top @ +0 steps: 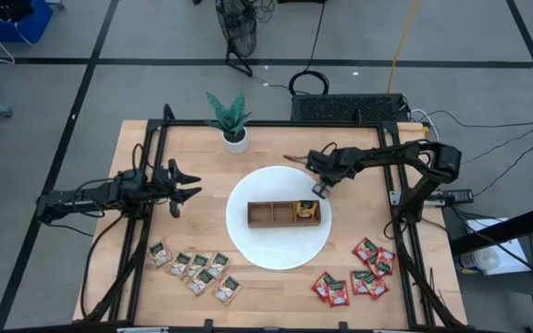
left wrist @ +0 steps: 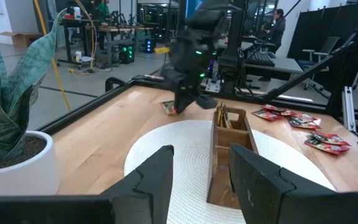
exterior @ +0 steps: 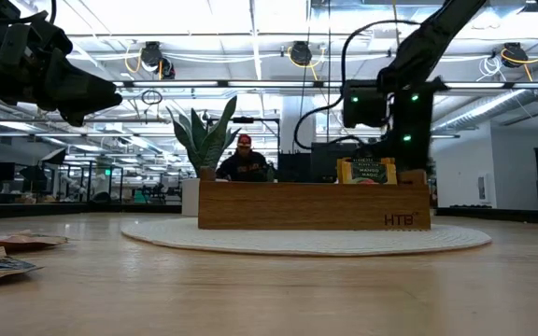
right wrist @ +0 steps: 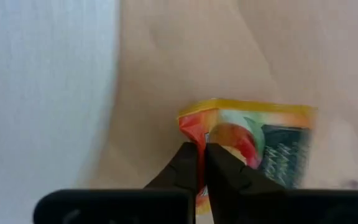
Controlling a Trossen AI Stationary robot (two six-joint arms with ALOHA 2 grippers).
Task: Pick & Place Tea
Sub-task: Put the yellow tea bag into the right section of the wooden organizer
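Right gripper (right wrist: 202,163) shut on orange-yellow tea sachet (right wrist: 253,140), pinching its edge, at 1 o'clock off the tray (top: 283,212) on the worktop (top: 202,157). Sachet looks light, thin, floppy; edge pinch suits. Left gripper (left wrist: 199,171) idles open at 9 o'clock.

Bare table (top: 197,217) between left hand (top: 185,186) and tray (top: 283,213); plant (top: 230,117) blocks far side.

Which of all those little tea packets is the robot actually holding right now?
The orange-yellow sachet just beyond the white mat's rim, pinched in the right gripper. The red sachets and beige ones lie untouched near the table's front edge.
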